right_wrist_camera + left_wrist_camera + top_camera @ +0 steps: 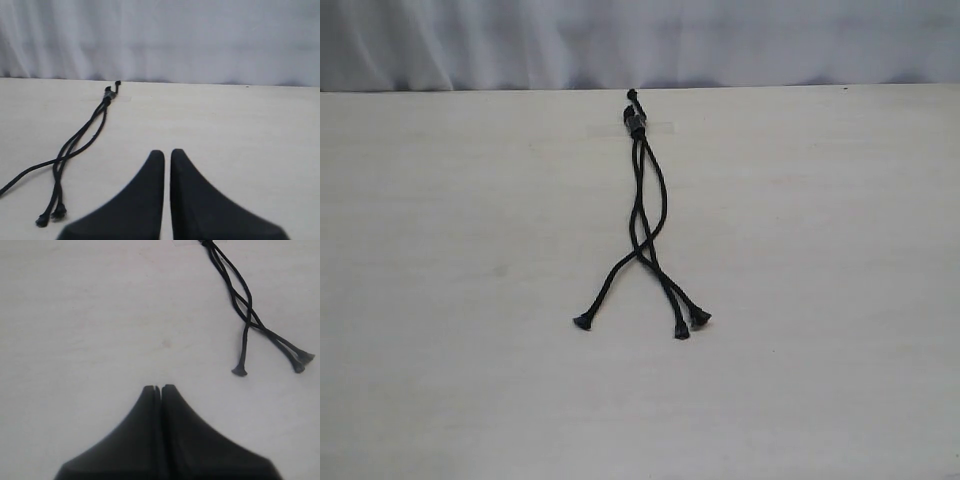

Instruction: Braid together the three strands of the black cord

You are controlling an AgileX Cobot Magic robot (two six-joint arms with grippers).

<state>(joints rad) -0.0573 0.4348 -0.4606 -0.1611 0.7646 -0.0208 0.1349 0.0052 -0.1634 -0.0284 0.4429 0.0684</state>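
The black cord [642,256] lies flat on the pale table, its knotted end [637,123] with a short stub toward the far edge. The three strands run toward the near side and cross once: one flared tip [583,322] splays left, the other two tips [681,332] lie close together on the right. Neither gripper shows in the exterior view. In the left wrist view my left gripper [160,388] is shut and empty, apart from the cord [248,320]. My right gripper [167,152] is shut on nothing, with the cord [57,161] off to its side.
A strip of clear tape [662,127] lies across the knotted end. The table's far edge [800,87] meets a white curtain [640,40]. Bare tabletop [840,300] surrounds the cord on both sides.
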